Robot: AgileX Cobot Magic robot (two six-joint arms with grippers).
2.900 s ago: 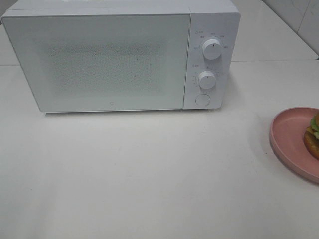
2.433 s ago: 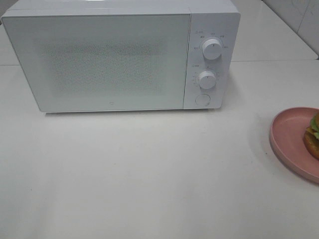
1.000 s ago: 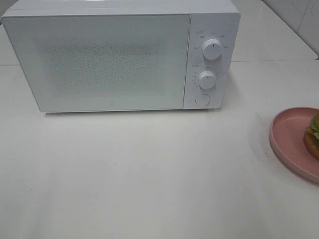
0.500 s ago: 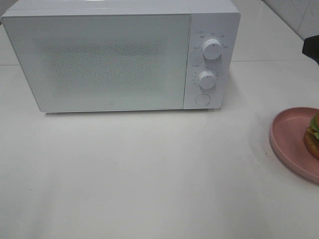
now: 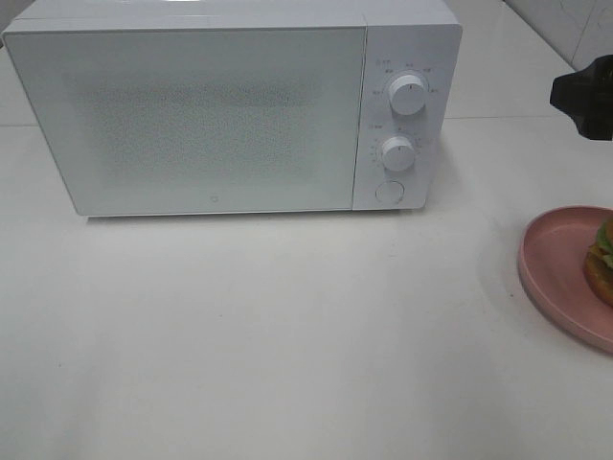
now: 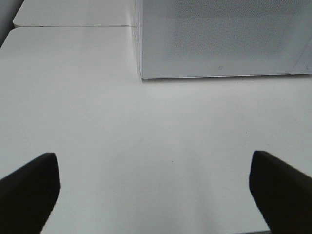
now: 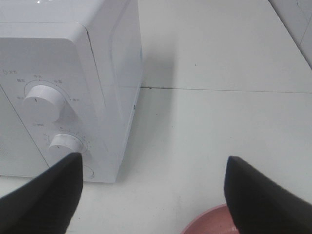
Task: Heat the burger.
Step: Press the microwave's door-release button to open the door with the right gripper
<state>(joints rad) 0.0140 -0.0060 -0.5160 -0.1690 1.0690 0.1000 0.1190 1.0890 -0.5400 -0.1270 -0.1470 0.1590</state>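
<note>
One boxy white microwave [image 5: 192, 115], smooth door shut, two round knobs [image 5: 408, 96], one round button [image 5: 389, 192]. We spot one burger [image 5: 603, 261], green frill showing, on one round pink plate [image 5: 551, 266] right of the microwave, on the matte white desk [image 5: 287, 335]. Released, holding nothing: left pincer [image 6: 156, 195], right pincer [image 7: 153, 195].

Both pairs of jaws are black, blunt-tipped wedges, apparently matte, with blurred edges.

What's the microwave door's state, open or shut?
Shut: the microwave door sits flush against the control panel, with no gap along its edge.
</note>
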